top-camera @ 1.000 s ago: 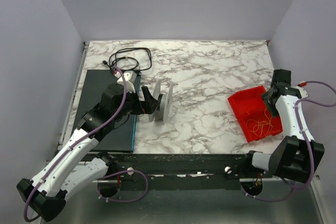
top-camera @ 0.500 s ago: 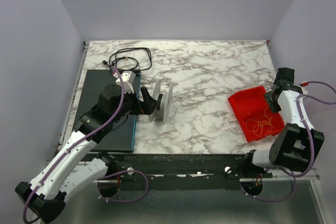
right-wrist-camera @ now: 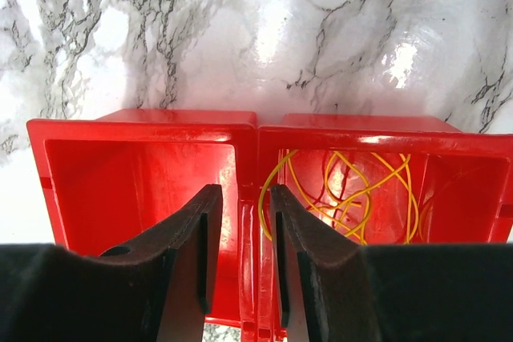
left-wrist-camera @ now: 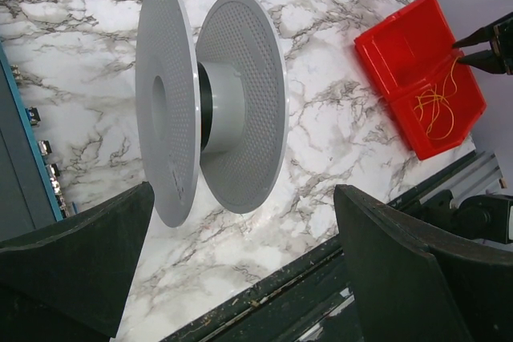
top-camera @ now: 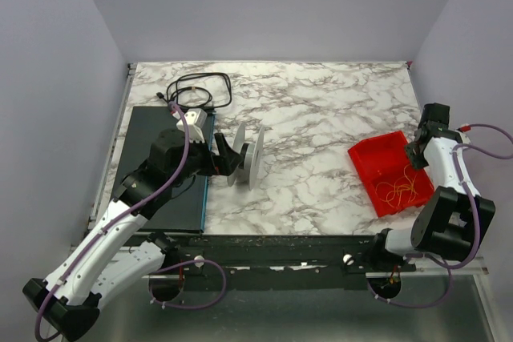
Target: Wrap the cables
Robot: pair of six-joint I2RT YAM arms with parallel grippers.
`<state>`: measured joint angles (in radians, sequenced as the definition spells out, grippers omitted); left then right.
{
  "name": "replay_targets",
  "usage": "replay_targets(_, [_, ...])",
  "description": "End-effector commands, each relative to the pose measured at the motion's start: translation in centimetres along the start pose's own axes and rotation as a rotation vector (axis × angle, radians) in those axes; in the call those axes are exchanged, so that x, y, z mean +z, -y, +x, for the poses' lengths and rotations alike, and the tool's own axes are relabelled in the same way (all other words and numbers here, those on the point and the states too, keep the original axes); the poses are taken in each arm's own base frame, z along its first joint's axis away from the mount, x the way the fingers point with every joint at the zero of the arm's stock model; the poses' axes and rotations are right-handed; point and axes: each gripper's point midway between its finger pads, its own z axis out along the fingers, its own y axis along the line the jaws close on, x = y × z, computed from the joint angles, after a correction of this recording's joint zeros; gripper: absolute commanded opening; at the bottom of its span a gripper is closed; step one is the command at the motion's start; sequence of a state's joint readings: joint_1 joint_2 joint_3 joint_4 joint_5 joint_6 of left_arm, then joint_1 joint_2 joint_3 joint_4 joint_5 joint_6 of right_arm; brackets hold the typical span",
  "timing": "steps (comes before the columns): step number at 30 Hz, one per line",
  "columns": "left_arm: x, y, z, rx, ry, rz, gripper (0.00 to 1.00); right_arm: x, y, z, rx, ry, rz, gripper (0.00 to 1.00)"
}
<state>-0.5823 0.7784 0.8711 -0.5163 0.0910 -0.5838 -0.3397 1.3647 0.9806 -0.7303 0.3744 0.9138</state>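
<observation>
Yellow wire (right-wrist-camera: 353, 190), very thin, lies tangled in one half of the red bin (right-wrist-camera: 136, 130). The right gripper (right-wrist-camera: 243, 194) hangs over the bin's middle wall, fingers a little apart. The left gripper (left-wrist-camera: 244, 198) is wide open, facing the grey spool (left-wrist-camera: 232, 102)

Marble table (top-camera: 321, 118): black mat (top-camera: 144, 122) along the left edge, black cord (top-camera: 192, 90) near the far-left corner, grey spool (top-camera: 250, 158) on edge beside the mat, red bin (top-camera: 377, 158) near the right edge.
</observation>
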Motion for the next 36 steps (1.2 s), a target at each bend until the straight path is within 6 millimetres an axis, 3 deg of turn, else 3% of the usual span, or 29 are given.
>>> replay_targets(1, [-0.4, 0.6, -0.5, 0.010, 0.018, 0.032, 0.99, 0.5, -0.1, -0.2, -0.011, 0.000, 0.007, 0.34])
replay_targets(13, [-0.1, 0.6, -0.3, 0.002, 0.012, 0.036, 0.99, 0.7, 0.0, -0.3, -0.028, 0.002, 0.017, 0.11])
replay_targets(15, [-0.2, 0.6, -0.3, 0.002, 0.010, 0.036, 0.99, 0.4, -0.1, -0.5, -0.031, 0.004, 0.010, 0.01])
replay_targets(20, [-0.2, 0.6, -0.4, 0.002, 0.012, 0.035, 0.99, -1.5, -0.7, -1.9, -0.032, 0.029, -0.021, 0.01])
replay_targets(27, [-0.2, 0.8, -0.3, 0.000, 0.008, 0.045, 0.99, -6.9, -3.4, -5.5, -0.041, 0.098, -0.192, 0.01])
replay_targets(32, [-0.1, 0.6, -0.1, -0.001, 0.002, 0.041, 0.99, -13.5, -5.3, -9.6, -0.029, 0.221, -0.368, 0.01])
replay_targets(36, [-0.1, 0.5, 0.2, -0.010, 0.007, 0.041, 0.98, -18.4, -7.5, -11.4, -0.021, 0.250, -0.529, 0.01])
